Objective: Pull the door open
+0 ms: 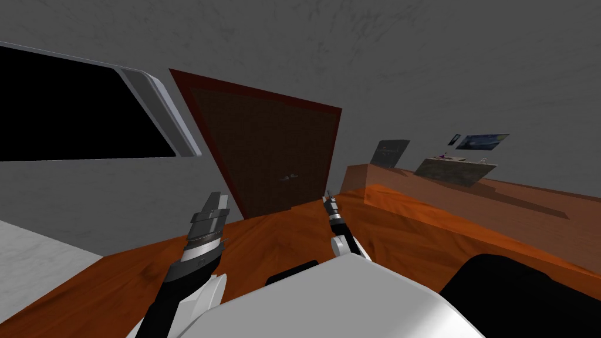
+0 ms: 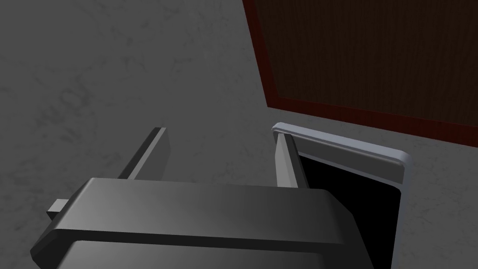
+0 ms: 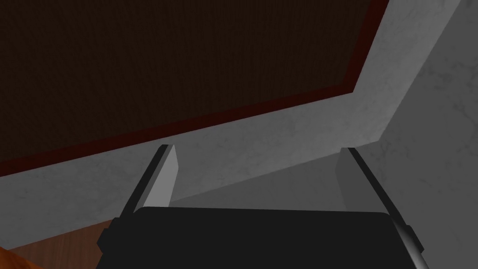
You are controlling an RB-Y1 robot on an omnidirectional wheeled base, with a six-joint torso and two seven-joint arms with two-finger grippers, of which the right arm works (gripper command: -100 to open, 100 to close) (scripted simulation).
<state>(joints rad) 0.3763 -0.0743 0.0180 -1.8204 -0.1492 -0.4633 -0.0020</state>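
The right claw (image 3: 256, 180) is spread open and holds nothing; it points toward the dark brown door (image 1: 270, 146) but is apart from it. The left claw (image 2: 217, 159) is also open and empty, near a white-framed window (image 1: 170, 117) with a black area behind it. The door stands ahead in its red frame in the grey wall, its small handle (image 1: 289, 176) untouched, above the orange wood floor (image 1: 411, 229).

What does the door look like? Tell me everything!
The door is a dark brown panel with a fine wood-like grain, inside a dark red frame. A small pale handle sits on its lower half. It looks shut, set in the grey wall, its foot meeting the orange-brown floor. Nothing touches it.
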